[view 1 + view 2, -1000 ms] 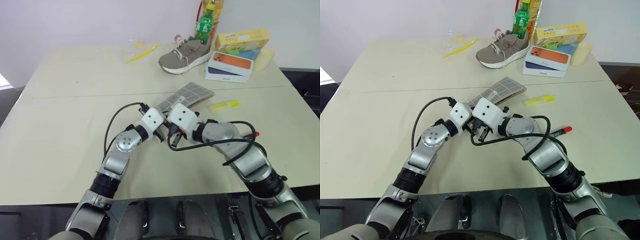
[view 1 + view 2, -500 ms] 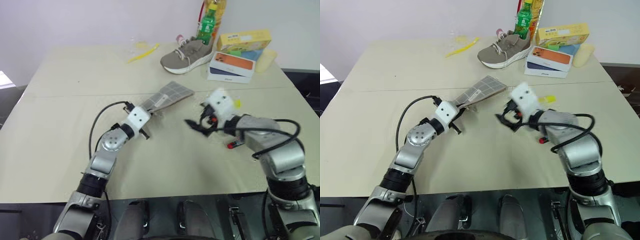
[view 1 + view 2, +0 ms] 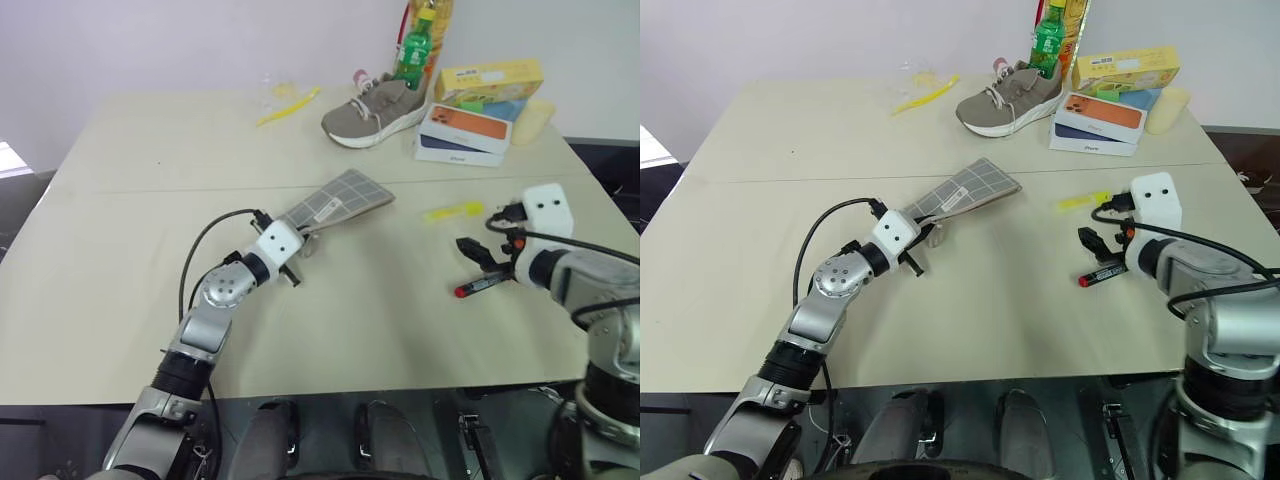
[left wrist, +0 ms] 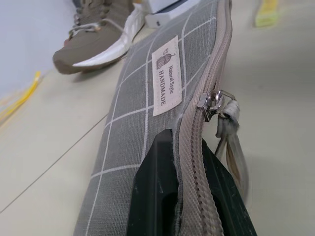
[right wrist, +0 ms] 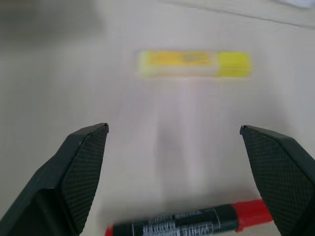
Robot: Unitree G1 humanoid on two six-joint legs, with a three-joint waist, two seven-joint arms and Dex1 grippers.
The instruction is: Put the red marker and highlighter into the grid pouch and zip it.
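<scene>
Clamped tight on the near end of the grid pouch, the left gripper has its black fingers pinching the fabric just beside the zipper seam, with the metal zipper pull and its pale cord hanging off the seam close to the fingertips. From that grip the grey pouch stretches away toward the far side of the table, its far end pointing toward the phone boxes, and its small white label faces up. Beyond the pouch, at the back of the table, stand a green bottle and stacked phone boxes beside the sneaker, and a thin yellow stick lies off to the left of them. Right of the pouch, well apart from it, the highlighter lies flat on the table. Nearer than the highlighter lies the red marker, also flat. Over that marker hovers the right gripper, its two fingers spread wide and holding nothing, the marker and highlighter both showing between them.
</scene>
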